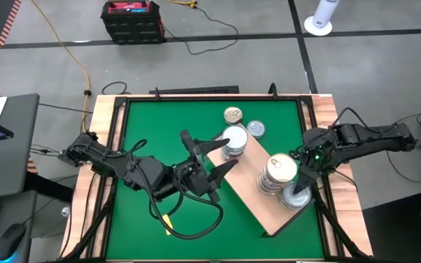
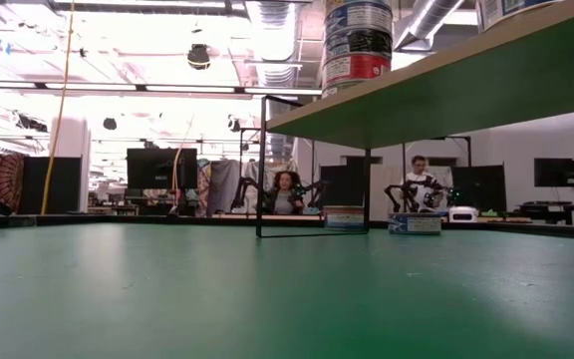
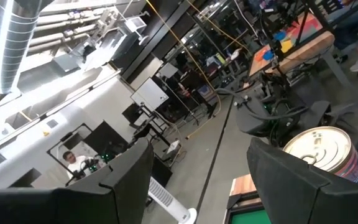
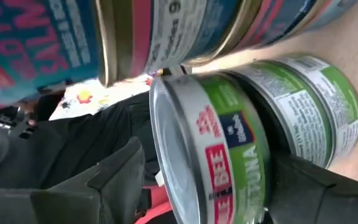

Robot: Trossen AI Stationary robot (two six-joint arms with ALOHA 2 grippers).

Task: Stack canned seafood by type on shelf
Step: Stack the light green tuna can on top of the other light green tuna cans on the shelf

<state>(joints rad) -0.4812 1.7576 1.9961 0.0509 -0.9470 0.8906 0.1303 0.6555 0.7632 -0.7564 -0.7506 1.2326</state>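
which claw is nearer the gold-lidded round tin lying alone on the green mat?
Left. The left claw sits open just short of the gold-lidded round tin, beside the board's upper stack. The right claw is open around the green-labelled stack, across the light-wood shelf board.

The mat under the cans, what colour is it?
Green: the mat shows best in the high view.

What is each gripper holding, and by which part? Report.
Left gripper: nothing, jaws open. Right gripper: jaws open around the sides of the green tuna can; no firm hold visible.
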